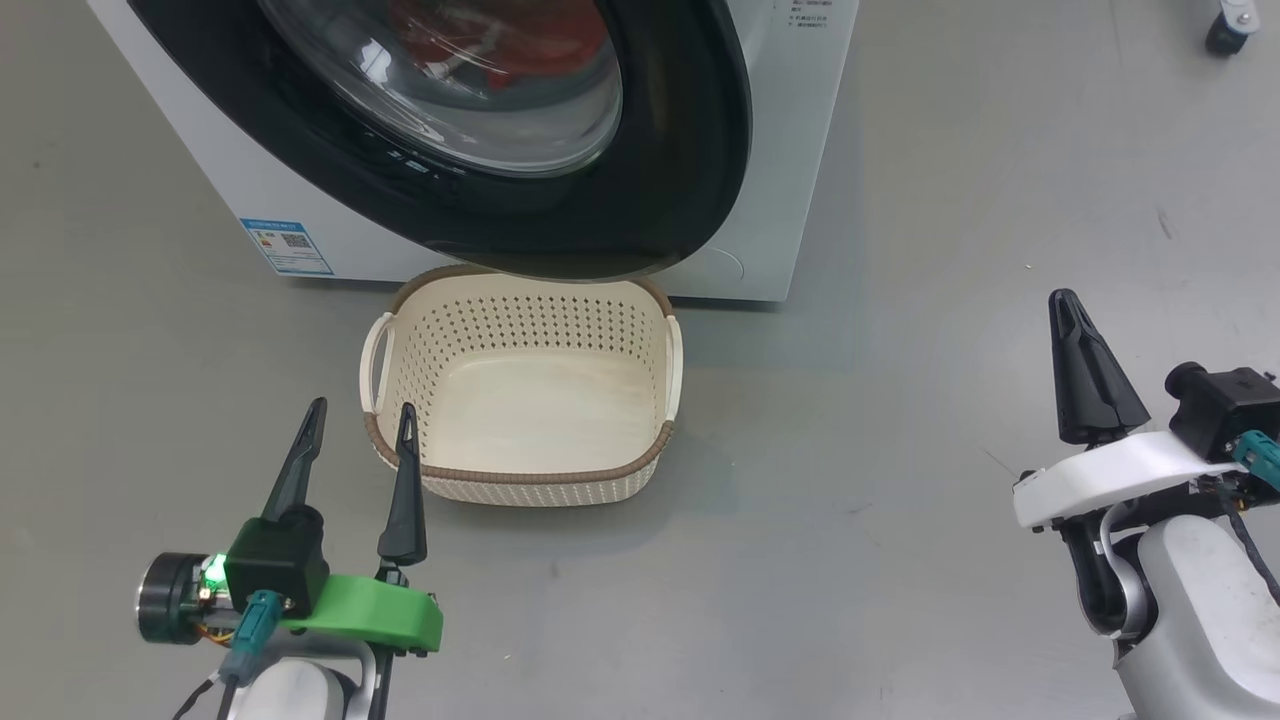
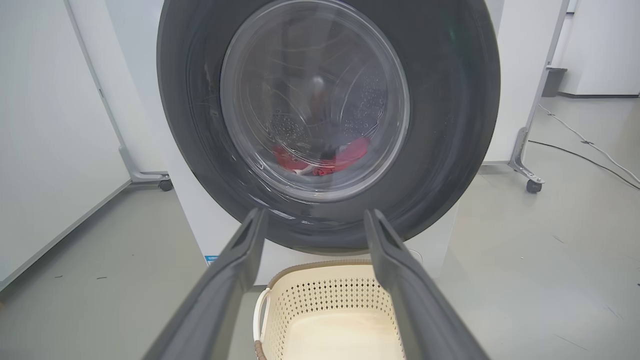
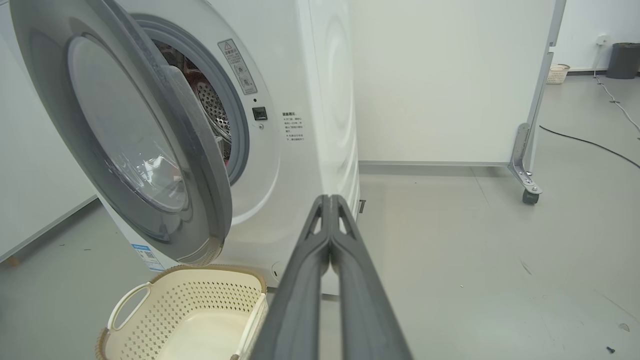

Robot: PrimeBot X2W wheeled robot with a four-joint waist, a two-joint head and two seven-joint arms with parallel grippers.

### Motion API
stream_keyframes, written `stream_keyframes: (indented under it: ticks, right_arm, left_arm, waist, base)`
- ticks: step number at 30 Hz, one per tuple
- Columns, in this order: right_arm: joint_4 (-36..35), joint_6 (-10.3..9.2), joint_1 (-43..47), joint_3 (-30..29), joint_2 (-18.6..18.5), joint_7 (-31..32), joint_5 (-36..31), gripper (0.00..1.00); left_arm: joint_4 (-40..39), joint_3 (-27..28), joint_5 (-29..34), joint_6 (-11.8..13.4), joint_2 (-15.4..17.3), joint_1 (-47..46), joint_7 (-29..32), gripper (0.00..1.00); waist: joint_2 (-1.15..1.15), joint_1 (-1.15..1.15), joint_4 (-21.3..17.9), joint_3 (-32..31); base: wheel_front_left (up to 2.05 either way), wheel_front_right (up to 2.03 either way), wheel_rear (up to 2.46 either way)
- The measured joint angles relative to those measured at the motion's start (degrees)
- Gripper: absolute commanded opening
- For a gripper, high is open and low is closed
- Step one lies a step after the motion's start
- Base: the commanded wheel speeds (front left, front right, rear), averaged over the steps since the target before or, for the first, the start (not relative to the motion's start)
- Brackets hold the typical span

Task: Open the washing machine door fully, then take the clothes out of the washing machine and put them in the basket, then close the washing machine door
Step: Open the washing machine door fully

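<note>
The white washing machine (image 1: 770, 150) stands ahead with its black-rimmed door (image 1: 690, 180) partly ajar, swung out over the basket (image 1: 520, 480). In the right wrist view the door (image 3: 150, 165) stands out from the grey-ringed mouth (image 3: 235, 125). Red clothes (image 2: 345, 155) lie in the drum behind the glass, also seen as red clothes (image 1: 510, 45) in the head view. The cream basket (image 2: 320, 300) is empty on the floor. My left gripper (image 1: 360, 415) is open at the basket's near left corner. My right gripper (image 1: 1068, 305) is shut on nothing, far right of the machine.
Grey floor spreads around the machine and basket. White partition panels on castors (image 3: 530, 192) stand behind and to the right, with a cable (image 3: 590, 145) on the floor. A second small basket (image 3: 557, 73) and a dark bin (image 3: 625, 60) sit far back.
</note>
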Motion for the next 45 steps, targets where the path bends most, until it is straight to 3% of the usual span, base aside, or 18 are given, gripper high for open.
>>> stream_keyframes:
  ticks: [13,21,34,45]
  right_arm:
    - [0.26,1.41,-0.9,-1.48,0.63,0.83,3.92,0.0]
    - [-0.07,1.96,-7.56,-2.57,-1.05,3.41,6.62,0.0]
    - [-0.29,2.44,-20.79,-3.31,-1.08,11.6,13.3,0.0]
    - [3.89,2.36,-28.15,-6.49,0.79,19.86,22.67,0.0]
  left_arm:
    - [-1.07,-1.48,-0.08,-0.01,0.0,-0.01,0.0,1.0]
    - [-1.33,-2.91,-0.29,-0.01,0.0,-0.13,0.0,1.0]
    - [-1.52,-6.21,-1.33,-0.01,-0.01,-2.95,0.0,1.0]
    - [-1.53,-8.18,-3.5,0.0,-0.05,-3.91,0.0,1.0]
  waist:
    - [0.0,0.0,0.57,2.33]
    - [0.0,0.0,1.68,4.43]
    - [0.0,0.0,4.71,8.13]
    - [0.0,0.0,7.91,10.73]
  base:
    - [0.0,0.0,0.0]
    - [0.0,0.0,0.0]
    - [0.0,0.0,0.0]
    - [0.0,0.0,0.0]
